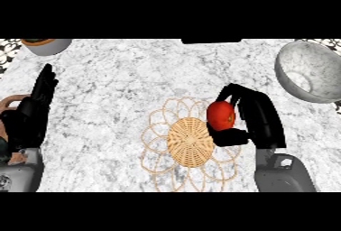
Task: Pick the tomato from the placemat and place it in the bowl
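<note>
We see the marbled desk [120, 81] filling the view, with the woven placemat [190, 142] near its middle and the grey bowl [310, 72] well apart from it at the far right corner. Our right hand [261, 119] sits at the mat's right edge, fingers arched over the top and thumb hooked beneath, clasped around the tomato [221, 116]. The tomato shows red between them, over the mat's outer loops. We cannot tell whether it has left the mat's surface.

We judge that the grasp is made and the carry has not begun. The next move calls for a lift clear of the mat, then a sweep forward and to the right until the tomato hangs over the bowl's hollow, and only then an opening of the fingers. The bowl's near rim lies in the path, so the lift needs height first.

Our left hand [33, 115] rests at the left edge, fingers straight and upward, holding nothing.
</note>
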`<control>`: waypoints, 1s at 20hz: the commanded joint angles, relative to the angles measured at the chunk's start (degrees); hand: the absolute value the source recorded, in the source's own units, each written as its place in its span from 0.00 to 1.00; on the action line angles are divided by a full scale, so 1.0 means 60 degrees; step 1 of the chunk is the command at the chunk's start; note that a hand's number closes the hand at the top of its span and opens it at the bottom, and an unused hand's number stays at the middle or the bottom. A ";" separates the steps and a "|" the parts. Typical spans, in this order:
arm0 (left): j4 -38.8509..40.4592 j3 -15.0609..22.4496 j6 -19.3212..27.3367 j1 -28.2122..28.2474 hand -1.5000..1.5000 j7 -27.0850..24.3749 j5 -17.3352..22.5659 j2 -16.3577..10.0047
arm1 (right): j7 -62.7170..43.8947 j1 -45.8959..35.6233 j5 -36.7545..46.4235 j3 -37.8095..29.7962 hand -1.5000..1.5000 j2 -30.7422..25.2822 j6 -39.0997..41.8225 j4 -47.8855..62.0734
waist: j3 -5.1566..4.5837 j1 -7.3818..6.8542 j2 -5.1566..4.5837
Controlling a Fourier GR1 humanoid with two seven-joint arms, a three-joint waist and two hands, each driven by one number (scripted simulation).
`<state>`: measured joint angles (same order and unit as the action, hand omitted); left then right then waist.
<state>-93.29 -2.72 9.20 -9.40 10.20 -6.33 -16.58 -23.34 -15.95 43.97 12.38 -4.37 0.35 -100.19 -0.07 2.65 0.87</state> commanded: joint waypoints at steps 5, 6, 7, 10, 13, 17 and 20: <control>0.0044 0.0121 -0.0252 -0.0384 0.50 0.0047 -0.0128 0.0106 | -0.0122 -0.0079 -0.1285 -0.2800 1.00 -0.1102 0.0245 -0.0796 | 0.0016 -0.0409 -0.0150; 0.0159 0.0186 -0.0059 -0.0637 0.50 0.0194 -0.0222 0.0319 | 0.0025 0.0109 -0.1580 -0.2985 1.00 -0.0971 0.0064 -0.0838 | 0.0017 -0.0390 -0.0150; -0.0027 0.0642 0.0117 -0.0521 0.50 0.0406 -0.0482 0.0664 | 0.0665 0.0231 -0.1708 -0.3430 1.00 -0.1270 -0.0172 -0.0400 | 0.0021 -0.0396 -0.0154; 0.0253 0.0408 -0.0058 -0.0120 0.50 -0.0379 -0.0291 0.0610 | 0.1548 -0.0395 -0.2687 -0.4796 1.00 -0.2123 0.0012 0.0754 | 0.0018 -0.0437 -0.0169; 0.0462 0.0086 -0.0137 -0.0579 0.50 -0.0309 -0.0236 0.0427 | 0.2668 -0.1104 -0.2731 -0.5221 1.00 -0.2258 -0.0716 0.2401 | 0.0019 -0.0479 -0.0179; 0.0264 0.0137 -0.0441 -0.0663 0.50 -0.0039 -0.0179 0.0273 | 0.4047 -0.1974 -0.2593 -0.6028 1.00 -0.3470 -0.1023 0.4799 | 0.0026 -0.0603 -0.0221; 0.0221 0.0464 -0.0127 -0.0941 0.50 0.0441 -0.0502 0.0644 | 0.4322 -0.2941 -0.1636 -0.5881 1.00 -0.3780 -0.1965 0.6611 | 0.0028 -0.0709 -0.0257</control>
<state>-92.70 -0.85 8.09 -12.99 11.15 -8.47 -13.62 -2.07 -27.86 31.24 -20.83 -22.86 -7.45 -72.89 0.07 -0.97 -0.38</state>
